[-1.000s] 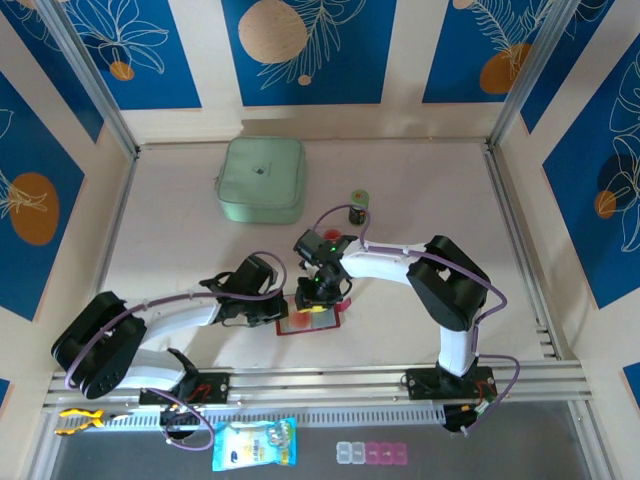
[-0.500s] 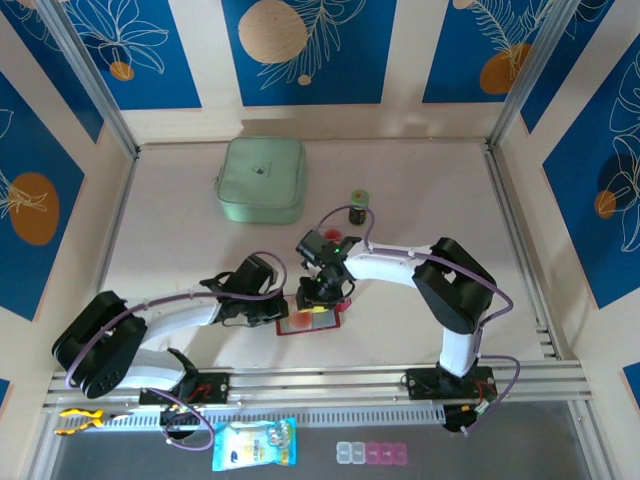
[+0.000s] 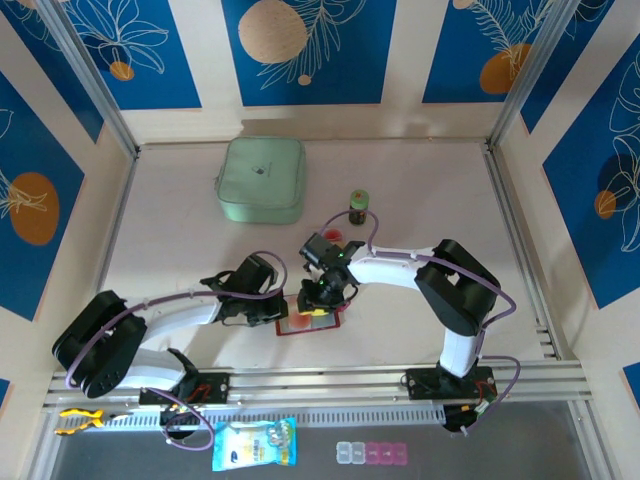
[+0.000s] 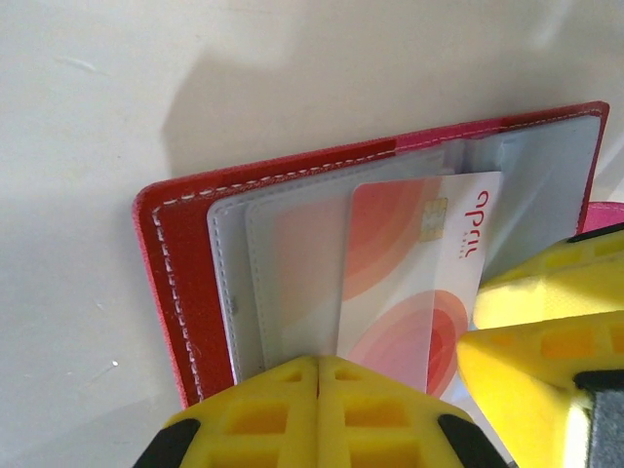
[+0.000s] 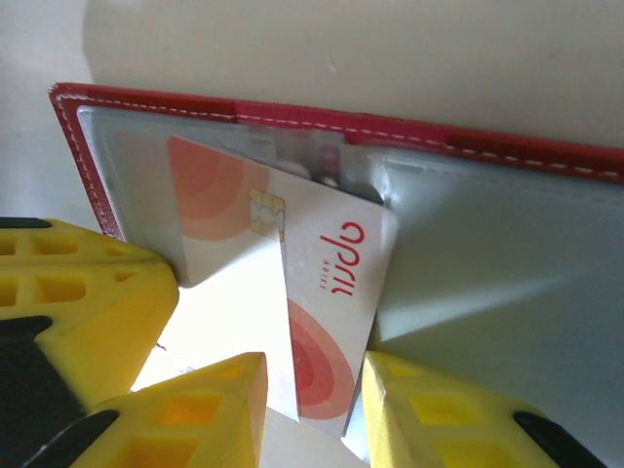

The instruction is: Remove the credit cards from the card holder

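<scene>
Over the open card holder (image 3: 310, 324), lying flat on the table (image 3: 430, 200), both my pincers crowd the same small spot. One credit card (image 5: 331, 263) sits skewed and about half out of its clear pocket. Its free end lies between the partly spread jaws of my right gripper (image 5: 312, 375); whether they truly bite it I cannot tell. My left gripper (image 4: 317, 390) is pressed together, tips down on the pocket page just beside that card, pinning the holder as I judge. A second card (image 4: 297, 244) shows faintly under the same page's plastic.

The danger I see is that the card lies crooked to the pocket mouth. A straight pull may jam a corner and drag the whole holder along, or the card may slip from a shallow hold. My yellow fingers stand almost touching, so a sideways move could knock the pinning tips off.

My left arm (image 3: 170, 315) stretches low toward the holder's left edge. My right arm (image 3: 400, 268) bends at the elbow to the right of the holder, with the wrist pitched steeply down over it.
</scene>
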